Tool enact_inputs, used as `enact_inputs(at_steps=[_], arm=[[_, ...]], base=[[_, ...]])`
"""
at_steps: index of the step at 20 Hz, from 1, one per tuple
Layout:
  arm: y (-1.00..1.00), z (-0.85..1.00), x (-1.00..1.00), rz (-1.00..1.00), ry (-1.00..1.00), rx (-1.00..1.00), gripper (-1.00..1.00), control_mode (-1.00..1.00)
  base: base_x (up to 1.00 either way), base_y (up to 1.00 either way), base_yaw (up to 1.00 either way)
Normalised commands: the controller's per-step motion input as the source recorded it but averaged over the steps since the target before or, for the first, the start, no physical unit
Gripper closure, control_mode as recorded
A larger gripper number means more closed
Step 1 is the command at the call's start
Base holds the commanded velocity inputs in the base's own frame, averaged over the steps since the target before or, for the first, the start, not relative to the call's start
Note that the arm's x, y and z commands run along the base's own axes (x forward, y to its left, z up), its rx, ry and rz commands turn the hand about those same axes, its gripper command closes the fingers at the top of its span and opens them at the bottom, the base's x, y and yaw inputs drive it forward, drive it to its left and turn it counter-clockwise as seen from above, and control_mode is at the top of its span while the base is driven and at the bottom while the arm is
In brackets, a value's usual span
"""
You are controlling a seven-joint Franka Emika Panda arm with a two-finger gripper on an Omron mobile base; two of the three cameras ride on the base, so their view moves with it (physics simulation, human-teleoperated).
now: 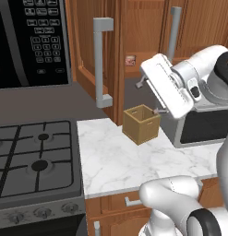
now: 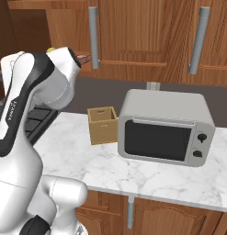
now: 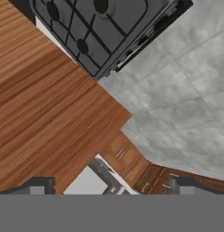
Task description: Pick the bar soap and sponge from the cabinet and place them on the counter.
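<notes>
You have one reddish-brown cabinet (image 1: 134,37) with two grey bar handles showing, one door swung open. Below it runs one white marble tabletop (image 1: 115,156), carrying one toaster oven and one wooden box (image 1: 141,123); one black gas stovetop (image 1: 34,156) sits to its left. On the cabinet shelf you can see one small pinkish bar soap (image 1: 130,60). Your claw (image 3: 111,192) is spread wide, holding nothing, raised near the cabinet and looking at the stovetop.
</notes>
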Motion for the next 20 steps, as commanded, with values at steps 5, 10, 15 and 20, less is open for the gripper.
enact_inputs(at_steps=[5,10,15,20], arm=[[0.35,-0.02,0.42,0.0,0.05,0.01,-1.0,-1.0],[0.22,0.0,0.42,0.0,0.03,0.0,-1.0,-1.0],[0.19,-0.07,0.02,-0.01,0.01,0.01,-1.0,-1.0],[0.29,-0.17,-0.01,-0.1,0.0,0.02,-1.0,-1.0]], base=[[0.0,0.0,0.0],[0.0,0.0,0.0],[0.0,0.0,0.0],[0.0,0.0,0.0]])
